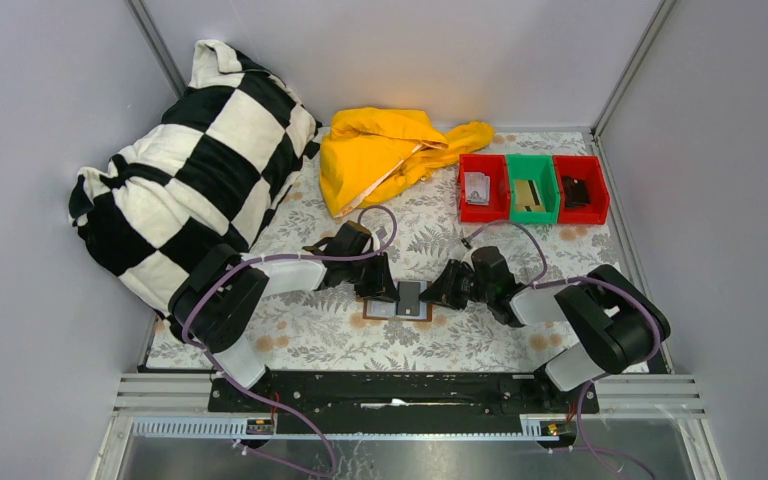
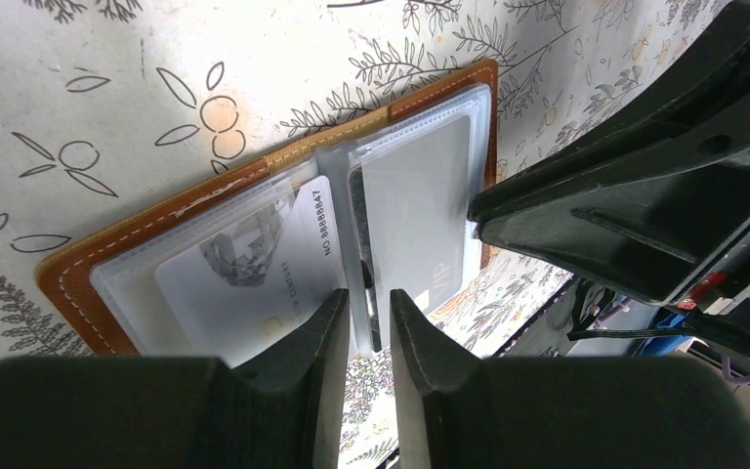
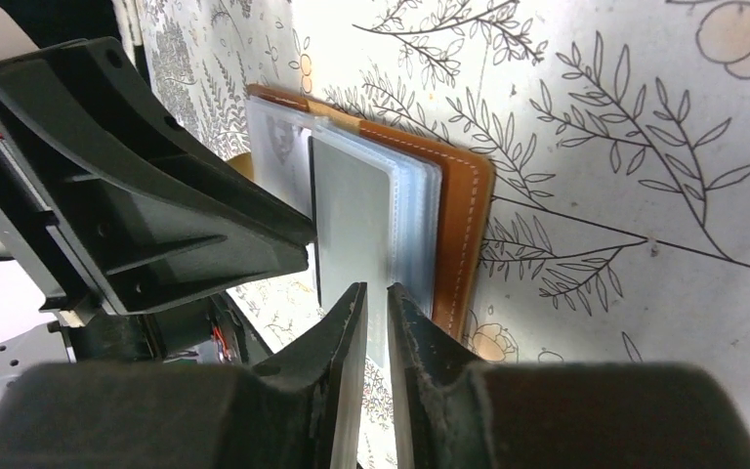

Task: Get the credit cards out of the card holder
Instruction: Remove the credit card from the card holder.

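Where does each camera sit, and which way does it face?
Top external: above and behind the bases, looking down at the table; both arms show.
Left wrist: on left arm, facing the open card holder; left gripper shows.
Right wrist: on right arm, facing it from the opposite side; right gripper shows.
Shared: all show the card holder.
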